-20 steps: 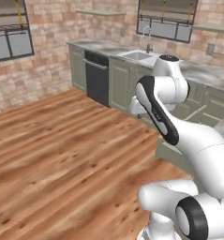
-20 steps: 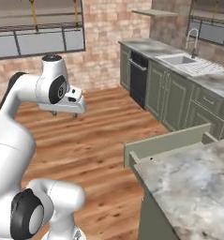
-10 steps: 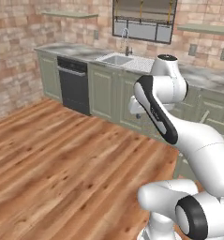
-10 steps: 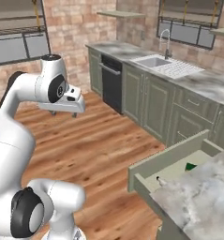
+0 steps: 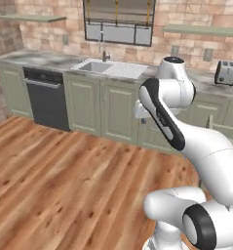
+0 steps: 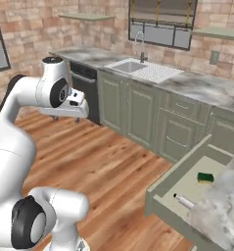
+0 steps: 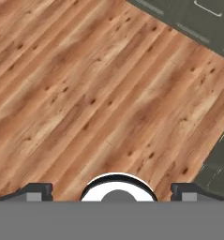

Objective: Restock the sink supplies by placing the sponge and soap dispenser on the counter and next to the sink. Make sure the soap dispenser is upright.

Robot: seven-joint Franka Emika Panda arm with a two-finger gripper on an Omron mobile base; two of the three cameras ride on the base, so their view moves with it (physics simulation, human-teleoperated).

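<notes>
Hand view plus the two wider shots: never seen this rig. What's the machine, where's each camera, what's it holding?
All three pictures are rendered, not real. The machine is a white arm with dark joints on a base that can drive, standing on a wooden floor in a kitchen. Two cameras ride on the base behind the arm, one to its left and one to its right, so they show the same room from two sides. The third sits on the hand and looks along the gripper, here straight down at bare floorboards; the fingertips stand wide apart with nothing between them.

Ahead, the counter holds the sink and its faucet, and a toaster further along. At lower right of the right base view, an open drawer contains the sponge and the soap dispenser, lying on its side.
</notes>
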